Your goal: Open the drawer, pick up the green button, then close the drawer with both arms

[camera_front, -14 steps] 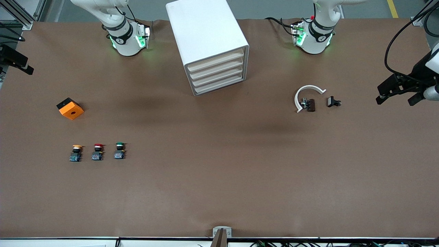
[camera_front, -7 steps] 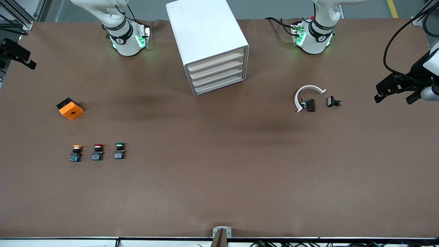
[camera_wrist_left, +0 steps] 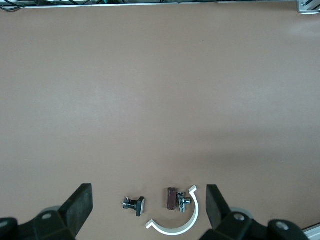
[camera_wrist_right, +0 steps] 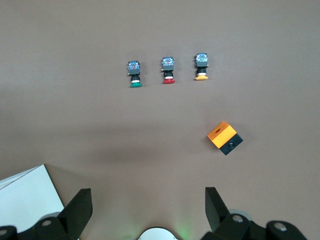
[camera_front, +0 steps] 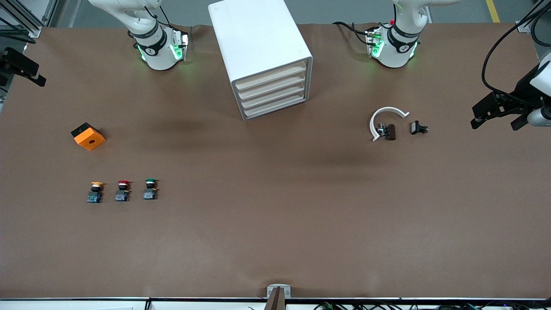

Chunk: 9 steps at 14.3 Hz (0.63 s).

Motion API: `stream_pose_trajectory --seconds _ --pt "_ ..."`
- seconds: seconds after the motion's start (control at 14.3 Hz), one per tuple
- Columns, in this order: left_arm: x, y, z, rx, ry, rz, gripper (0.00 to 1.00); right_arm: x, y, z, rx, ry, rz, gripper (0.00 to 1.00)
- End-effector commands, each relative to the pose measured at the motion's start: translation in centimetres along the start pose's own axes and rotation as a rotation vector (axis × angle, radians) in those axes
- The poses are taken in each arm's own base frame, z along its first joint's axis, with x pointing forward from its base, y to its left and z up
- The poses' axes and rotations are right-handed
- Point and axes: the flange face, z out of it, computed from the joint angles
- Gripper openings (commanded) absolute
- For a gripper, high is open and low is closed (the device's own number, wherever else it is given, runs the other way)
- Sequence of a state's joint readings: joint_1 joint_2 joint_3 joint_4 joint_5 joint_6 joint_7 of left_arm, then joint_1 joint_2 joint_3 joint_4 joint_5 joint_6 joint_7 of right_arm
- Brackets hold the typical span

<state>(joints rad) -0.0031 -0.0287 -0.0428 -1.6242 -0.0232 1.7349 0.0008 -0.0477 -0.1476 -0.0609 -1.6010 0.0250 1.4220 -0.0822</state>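
Observation:
The white cabinet (camera_front: 262, 51) stands between the arms' bases, its four cream-fronted drawers (camera_front: 272, 91) all shut. The green-capped button (camera_front: 150, 189) stands on the table toward the right arm's end, nearer to the front camera than the cabinet; it also shows in the right wrist view (camera_wrist_right: 134, 75). My right gripper (camera_front: 23, 73) hangs open and empty at the table's edge at its own end; its open jaws show in the right wrist view (camera_wrist_right: 147, 207). My left gripper (camera_front: 497, 118) hangs open and empty over its own end of the table (camera_wrist_left: 148, 207).
A red-capped button (camera_front: 122, 190) and a yellow-capped one (camera_front: 95, 192) stand beside the green one. An orange and black box (camera_front: 88, 136) lies farther from the camera. A white C-shaped piece (camera_front: 385, 118), a brown part (camera_front: 390, 131) and a small black part (camera_front: 417, 128) lie below the left gripper.
Both grippers have drifted slightly toward the bases' side of the table. Nothing on the table has moved.

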Motion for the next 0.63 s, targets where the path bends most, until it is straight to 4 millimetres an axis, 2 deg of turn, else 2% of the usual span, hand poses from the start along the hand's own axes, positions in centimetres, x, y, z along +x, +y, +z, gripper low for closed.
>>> stream_pose_trajectory --seconds 0.0,0.56 --pt "0.16 0.29 -0.44 0.024 -0.006 0.023 1.00 -0.72 0.01 -0.29 -0.010 0.010 -0.037 1.00" --pt "0.24 0.30 -0.33 0.023 -0.008 0.015 1.00 -0.90 0.22 -0.31 -0.023 -0.002 -0.046 1.00"
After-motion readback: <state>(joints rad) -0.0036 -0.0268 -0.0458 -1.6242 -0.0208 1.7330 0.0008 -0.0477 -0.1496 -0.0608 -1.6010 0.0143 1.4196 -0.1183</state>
